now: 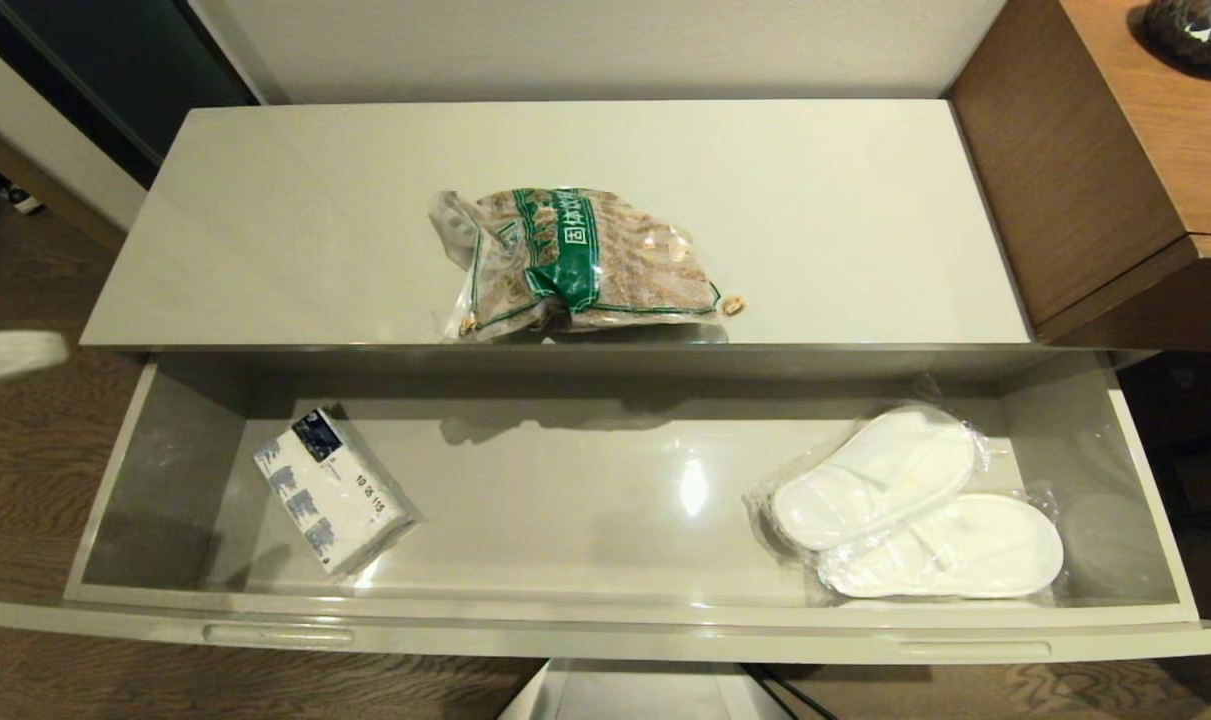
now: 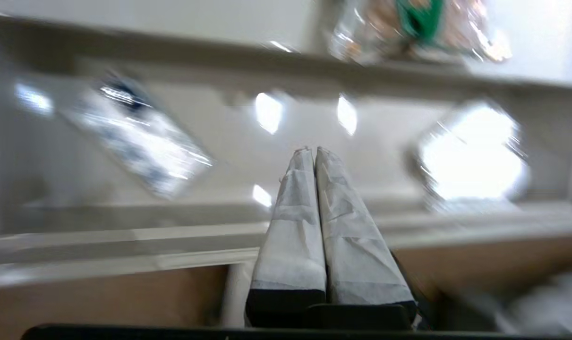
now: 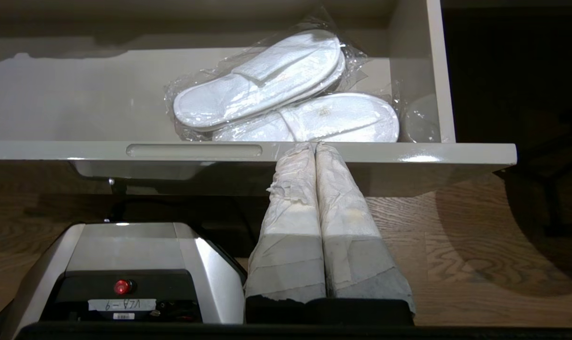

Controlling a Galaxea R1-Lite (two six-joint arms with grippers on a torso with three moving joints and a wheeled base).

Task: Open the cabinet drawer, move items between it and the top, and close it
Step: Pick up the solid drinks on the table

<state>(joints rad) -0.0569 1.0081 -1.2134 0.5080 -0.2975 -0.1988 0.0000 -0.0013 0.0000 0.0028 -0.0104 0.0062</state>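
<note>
The cabinet drawer (image 1: 605, 625) stands pulled out wide below the glossy cream-white top (image 1: 315, 220). A clear bag of brown lumpy pieces with a green band (image 1: 575, 262) lies on the top near its front edge, about the middle. My left gripper (image 2: 312, 150) is shut and holds nothing. It hangs outside the drawer's front rim (image 2: 125, 236) and points over it into the drawer. Its white-wrapped fingers (image 1: 25, 355) show at the left edge of the head view. The bag (image 2: 418, 28) is far ahead of it. My right gripper (image 3: 314, 144) is shut and empty, low in front of the drawer front (image 3: 385, 152).
Inside the drawer lie a white tissue pack (image 1: 330, 490) at the left and plastic-wrapped white slippers (image 1: 915, 505) at the right, with bare drawer floor between them. A brown wooden cabinet (image 1: 1085, 170) adjoins the top on the right. The robot base (image 3: 125, 264) sits below the drawer front.
</note>
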